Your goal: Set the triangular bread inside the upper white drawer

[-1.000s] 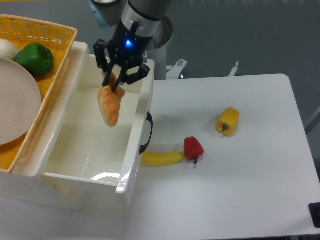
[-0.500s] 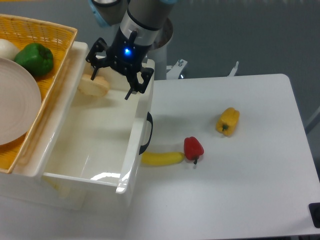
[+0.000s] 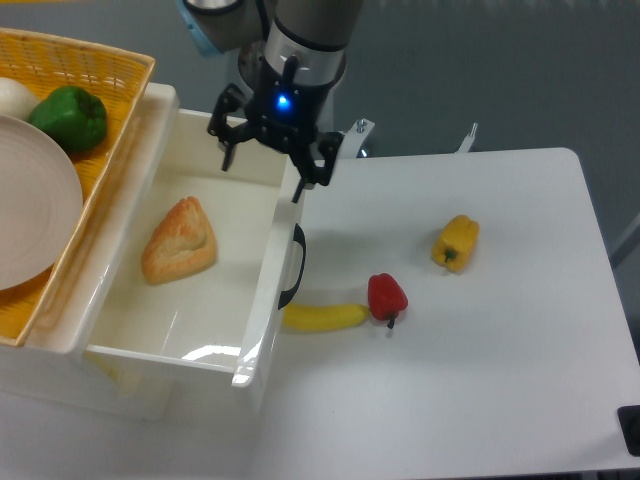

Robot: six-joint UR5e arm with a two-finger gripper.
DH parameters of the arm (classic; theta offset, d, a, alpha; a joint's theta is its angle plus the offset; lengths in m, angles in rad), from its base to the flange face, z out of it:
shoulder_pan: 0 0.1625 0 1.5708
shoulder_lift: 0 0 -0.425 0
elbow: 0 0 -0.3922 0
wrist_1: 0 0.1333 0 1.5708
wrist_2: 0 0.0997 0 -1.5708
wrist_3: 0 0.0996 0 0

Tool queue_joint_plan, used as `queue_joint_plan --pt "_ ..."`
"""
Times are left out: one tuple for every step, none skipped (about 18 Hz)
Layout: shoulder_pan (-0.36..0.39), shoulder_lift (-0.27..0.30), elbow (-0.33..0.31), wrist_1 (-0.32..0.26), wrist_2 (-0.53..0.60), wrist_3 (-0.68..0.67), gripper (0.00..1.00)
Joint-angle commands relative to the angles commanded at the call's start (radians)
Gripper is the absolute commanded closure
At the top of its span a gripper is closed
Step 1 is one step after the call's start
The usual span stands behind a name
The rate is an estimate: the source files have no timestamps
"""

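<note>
From the one fixed camera, the triangular bread [image 3: 180, 241] lies flat on the floor of the upper white drawer [image 3: 120, 330], left of centre in the frame, crusty side up and one rounded corner pointing toward the top. It rests toward the left inner wall, apart from the front panel with the black curved handle [image 3: 294, 265]. Sitting inside the pulled-out drawer, it looks to me as if the task is essentially done.

The gripper [image 3: 272, 152] hangs above the drawer's far right corner, near the top middle of the frame, with its fingers spread wide and nothing between them. One finger [image 3: 303, 178] points down over the drawer's right rim, the other sits over the drawer's back edge. Open and empty like that, well clear of the bread, it reads as a hand that has no more business in the drawer; my guess is that only backing away is left, and the rim just under that lower finger is the one thing I would watch.

In the upper left a yellow woven basket [image 3: 110, 75] overlaps the drawer's left edge, holding a green pepper [image 3: 69, 117] and a pale plate [image 3: 35, 200]. On the white table [image 3: 500, 400] to the right lie a banana [image 3: 323, 317] close against the drawer front, a red pepper [image 3: 387, 296] just beside it, and a yellow bell pepper [image 3: 456, 242] farther right, none of them involved.
</note>
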Motion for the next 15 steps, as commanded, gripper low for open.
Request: queue_joint_plan --pt "0.0 -0.005 0.0 0.008 0.028 0.006 0.0" --pt "0.002 -0.006 -0.002 0.012 0.055 0.027 0.0" --pt "0.002 -0.011 0.0 0.011 0.077 0.058 0.0" --pt "0.006 -0.017 -0.002 0.012 0.098 0.083 0.0" --pt "0.009 -0.025 0.0 0.012 0.114 0.109 0.0" --pt "0.012 -0.037 0.0 0.014 0.13 0.132 0.0" --pt "0.012 -0.051 0.006 0.014 0.16 0.153 0.0" --pt "0.012 -0.063 0.005 0.014 0.19 0.166 0.0" --pt "0.012 -0.066 0.0 0.015 0.216 0.178 0.0" --pt "0.011 -0.077 0.0 0.022 0.236 0.19 0.0" --pt "0.012 -0.084 -0.002 0.034 0.25 0.195 0.0" --pt "0.012 -0.087 -0.003 0.048 0.253 0.195 0.0" --pt "0.012 -0.095 -0.003 0.058 0.255 0.195 0.0" --pt "0.012 -0.107 -0.003 0.066 0.255 0.195 0.0" --pt "0.012 -0.115 -0.003 0.068 0.255 0.195 0.0"
